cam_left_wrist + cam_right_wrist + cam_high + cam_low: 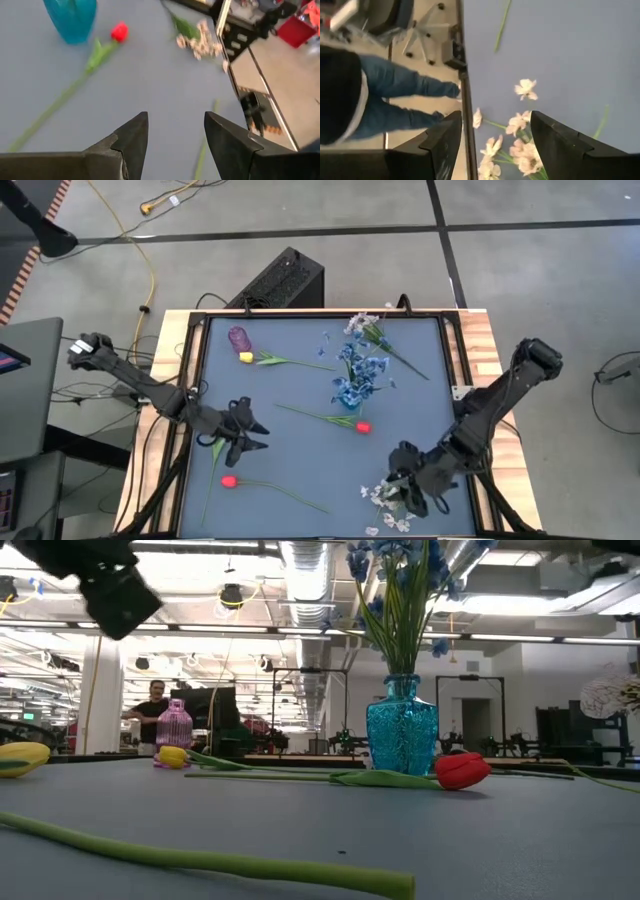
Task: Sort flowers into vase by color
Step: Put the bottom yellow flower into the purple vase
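Leftmost, the left gripper (258,437) hangs with its dark fingers (131,137) spread and nothing between them, left of the turquoise glass vase (347,394) and above the grey table mat (300,395); beside it a red tulip bud on a long green stem (229,480) lies flat, nearer the front edge than the vase; farther back, a small pink ribbed glass vase (239,338) stands empty with a yellow bud on a leafy stem (246,357) lying just beside it; the turquoise vase itself holds a bunch of blue small-blossom sprigs (360,370), upright in the low view; a second red tulip (362,426) lies just in front of it, stem pointing left; behind the vase a white-lavender blossom bunch (364,326) lies loose; right and forward of the vase, the right gripper (405,493) hovers spread over another pale blossom bunch (522,122), gripping none of it.
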